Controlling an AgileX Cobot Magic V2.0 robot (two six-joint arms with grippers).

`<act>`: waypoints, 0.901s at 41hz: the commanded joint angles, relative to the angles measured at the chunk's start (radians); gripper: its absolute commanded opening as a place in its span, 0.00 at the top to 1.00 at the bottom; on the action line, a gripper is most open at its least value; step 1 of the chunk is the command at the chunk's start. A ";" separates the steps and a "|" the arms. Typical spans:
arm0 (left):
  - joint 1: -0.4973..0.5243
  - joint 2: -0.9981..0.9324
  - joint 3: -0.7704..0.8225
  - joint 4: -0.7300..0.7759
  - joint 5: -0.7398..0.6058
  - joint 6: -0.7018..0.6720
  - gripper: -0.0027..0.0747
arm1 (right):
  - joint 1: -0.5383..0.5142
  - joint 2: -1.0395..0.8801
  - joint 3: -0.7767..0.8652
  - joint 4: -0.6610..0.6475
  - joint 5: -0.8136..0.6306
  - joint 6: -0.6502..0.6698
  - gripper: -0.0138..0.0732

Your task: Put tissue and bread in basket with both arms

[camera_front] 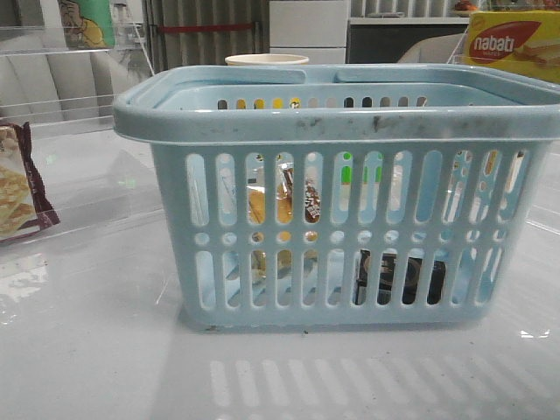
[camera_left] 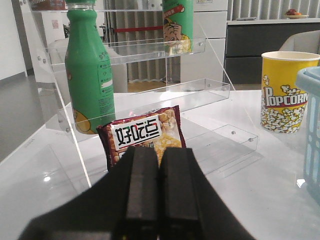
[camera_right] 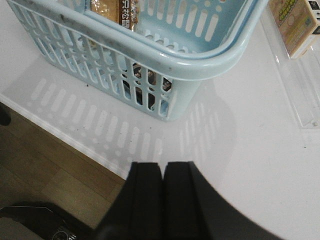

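The light-blue basket (camera_front: pixel 350 122) stands in the middle of the table. Through its slots I see the bread (camera_front: pixel 284 203), a clear pack with a dark label, leaning inside at the left. The black tissue pack (camera_front: pixel 399 276) lies on the basket floor at the right. In the right wrist view the basket (camera_right: pixel 165 55) holds the bread (camera_right: pixel 107 10), and the tissue (camera_right: pixel 148 82) shows through the slots. My right gripper (camera_right: pixel 162 166) is shut and empty over the table's front edge. My left gripper (camera_left: pixel 159 151) is shut and empty, facing a maroon packet. Neither arm shows in the front view.
A maroon-edged snack packet (camera_left: pixel 144 134) leans on a clear acrylic shelf (camera_left: pixel 165 95) holding a green bottle (camera_left: pixel 90 75). A yellow popcorn cup (camera_left: pixel 282 92) stands behind the basket's rim (camera_left: pixel 311 85). A nabati box (camera_front: pixel 512 44) is at the back right. The table edge (camera_right: pixel 65 140) drops to floor.
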 commanded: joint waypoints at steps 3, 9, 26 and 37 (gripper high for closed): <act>-0.003 -0.017 -0.001 -0.011 -0.093 -0.002 0.85 | 0.000 0.005 -0.026 -0.003 -0.063 -0.010 0.78; -0.003 -0.017 -0.001 -0.011 -0.100 -0.002 0.85 | 0.000 0.005 -0.026 -0.003 -0.063 -0.010 0.78; -0.003 -0.017 -0.001 0.102 -0.102 -0.122 0.85 | 0.000 0.005 -0.026 -0.003 -0.063 -0.010 0.78; -0.003 -0.017 -0.001 0.102 -0.102 -0.122 0.85 | 0.000 0.005 -0.026 -0.003 -0.063 -0.010 0.78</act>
